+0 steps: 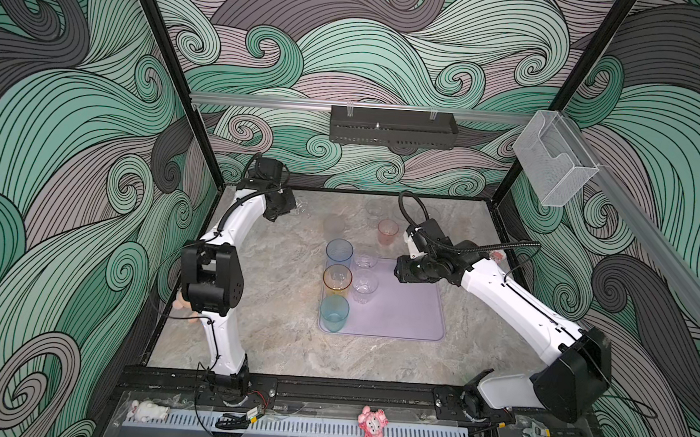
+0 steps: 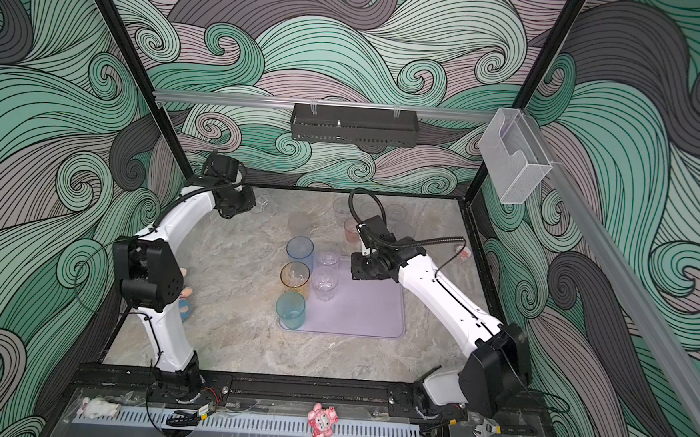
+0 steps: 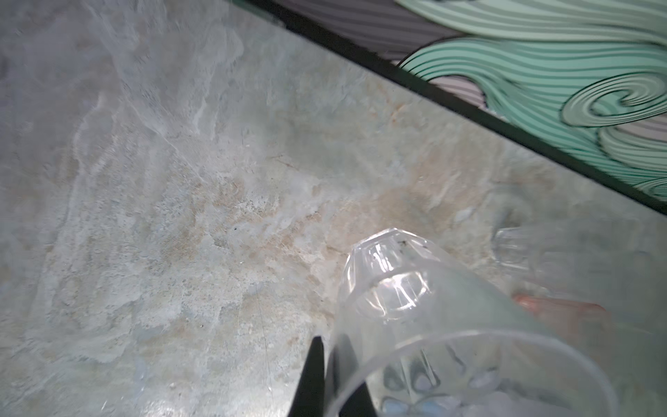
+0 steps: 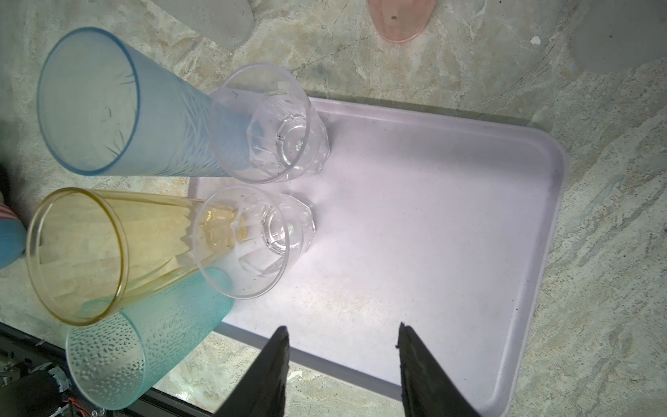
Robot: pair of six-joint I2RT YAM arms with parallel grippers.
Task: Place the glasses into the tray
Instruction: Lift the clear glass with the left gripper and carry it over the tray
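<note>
The lilac tray (image 1: 400, 318) (image 4: 433, 216) lies mid-table. Along its left side stand a blue glass (image 1: 339, 250), an amber glass (image 1: 337, 278) and a teal glass (image 1: 334, 312), with two small clear glasses (image 1: 365, 261) (image 1: 364, 286) beside them. My right gripper (image 4: 343, 332) hangs open and empty over the tray's far part. My left gripper (image 3: 332, 343), at the back left, is shut on the rim wall of a small clear glass (image 3: 389, 289) (image 1: 302, 210), one finger inside it. A frosted glass (image 1: 334, 225), a pink glass (image 1: 388, 230) and clear ones (image 1: 376, 208) stand behind the tray.
A black basket (image 1: 393, 127) hangs on the back rail and a clear box (image 1: 556, 157) on the right rail. A plush toy (image 1: 185, 305) lies at the left edge. A pink toy (image 1: 371, 424), a white toy (image 1: 149, 411) and a wrench (image 1: 535, 432) lie on the front ledge.
</note>
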